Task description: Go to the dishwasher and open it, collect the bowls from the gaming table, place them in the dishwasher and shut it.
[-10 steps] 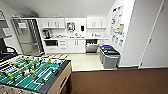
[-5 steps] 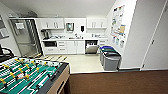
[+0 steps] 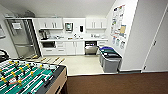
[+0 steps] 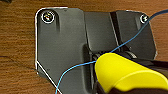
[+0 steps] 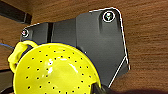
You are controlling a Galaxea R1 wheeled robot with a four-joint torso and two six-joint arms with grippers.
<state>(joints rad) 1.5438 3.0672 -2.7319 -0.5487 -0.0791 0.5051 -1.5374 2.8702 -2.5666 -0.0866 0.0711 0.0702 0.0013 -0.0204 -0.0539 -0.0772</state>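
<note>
Hands could not be made out in either wrist view, so whether each was apart or together could not be told. A yellow bowl (image 5: 55,70) with small holes and a loop handle sat large in front of the right wrist's dark plate, over brown wood-grain floor (image 5: 147,30). By the left wrist a smooth yellow shape (image 4: 127,72) showed, crossed by a thin blue cable (image 4: 75,68); whether either was held could not be told.

Ahead, from the head view, the kitchen's white cabinets (image 3: 72,47) ran along the far wall under a pale bench (image 3: 75,39). A tall steel fridge (image 3: 21,37) stood at the far left. The dishwasher (image 3: 90,47) sat under the bench toward the right, steel-grey with a dark upper part; whether it was open could not be told at that distance. Grey bins (image 3: 111,60), one with a blue lid, stood just right of it along the wall, below posters (image 3: 118,25).

Nearest, at lower left, the foosball table (image 3: 27,77) with green field and rods stood on dark brown carpet (image 3: 117,83). Pale flooring (image 3: 80,63) lay between it and the dishwasher.
</note>
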